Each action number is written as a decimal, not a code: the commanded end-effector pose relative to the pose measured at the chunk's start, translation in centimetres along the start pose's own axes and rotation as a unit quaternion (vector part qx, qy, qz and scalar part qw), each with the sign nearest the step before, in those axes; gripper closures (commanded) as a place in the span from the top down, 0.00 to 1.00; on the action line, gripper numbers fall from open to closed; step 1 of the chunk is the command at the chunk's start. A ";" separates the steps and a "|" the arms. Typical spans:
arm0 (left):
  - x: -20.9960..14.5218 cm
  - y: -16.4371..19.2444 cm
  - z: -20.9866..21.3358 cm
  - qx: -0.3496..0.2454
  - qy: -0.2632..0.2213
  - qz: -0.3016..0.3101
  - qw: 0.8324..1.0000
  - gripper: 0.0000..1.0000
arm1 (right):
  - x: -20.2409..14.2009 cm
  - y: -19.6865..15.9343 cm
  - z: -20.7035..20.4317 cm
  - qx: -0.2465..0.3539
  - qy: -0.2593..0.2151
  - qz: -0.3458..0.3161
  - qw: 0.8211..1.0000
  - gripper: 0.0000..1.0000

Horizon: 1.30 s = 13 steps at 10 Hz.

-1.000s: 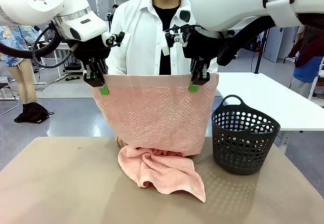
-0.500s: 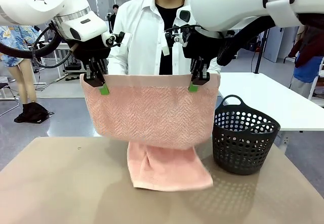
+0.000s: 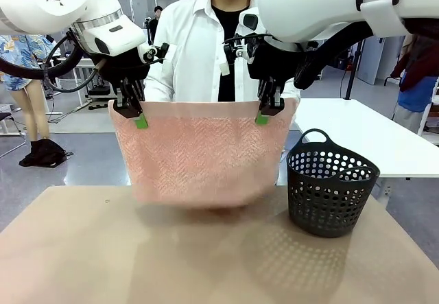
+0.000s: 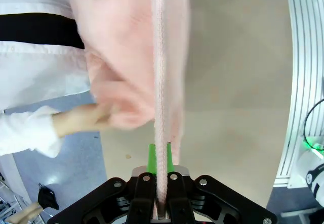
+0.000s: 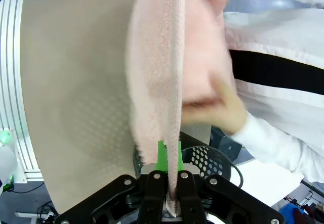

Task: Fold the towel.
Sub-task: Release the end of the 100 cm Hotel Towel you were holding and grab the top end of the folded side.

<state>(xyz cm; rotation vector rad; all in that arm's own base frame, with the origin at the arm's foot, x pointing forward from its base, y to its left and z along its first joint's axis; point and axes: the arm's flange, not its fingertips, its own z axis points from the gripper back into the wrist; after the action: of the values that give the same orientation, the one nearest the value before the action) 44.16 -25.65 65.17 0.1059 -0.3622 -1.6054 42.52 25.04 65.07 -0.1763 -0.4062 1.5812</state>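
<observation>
the left gripper [image 3: 140, 120] and right gripper [image 3: 261, 118] each pinch the towel's [image 3: 206, 154] top edge, holding it above the table [image 3: 82, 249].

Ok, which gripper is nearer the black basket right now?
The right gripper: shut on the towel's top edge above and beside the basket; left gripper holds the opposite end.

The towel [image 3: 206, 149] is hanging as a curtain over the table's [image 3: 82, 249] far edge, blocking the middle. The basket [image 3: 330, 180] is standing just right of it; the near half is lying open.
</observation>
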 end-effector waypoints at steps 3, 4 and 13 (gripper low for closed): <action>-0.1 0.1 0.1 -0.001 -0.001 0.002 1.000 0.00 | 0.0 -0.1 0.0 -0.001 0.000 0.002 1.000 0.00; -0.1 0.1 0.1 -0.001 -0.001 0.002 1.000 0.00 | 0.0 -0.1 0.0 -0.001 0.000 0.002 1.000 0.00; -0.1 0.1 0.1 -0.001 -0.001 0.002 1.000 0.00 | 0.0 -0.1 0.0 -0.001 0.000 0.002 1.000 0.00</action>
<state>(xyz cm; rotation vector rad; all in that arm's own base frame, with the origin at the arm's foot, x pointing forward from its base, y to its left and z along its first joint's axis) 44.16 -25.65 65.17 0.1058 -0.3622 -1.6054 42.52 25.04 65.07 -0.1763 -0.4062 1.5812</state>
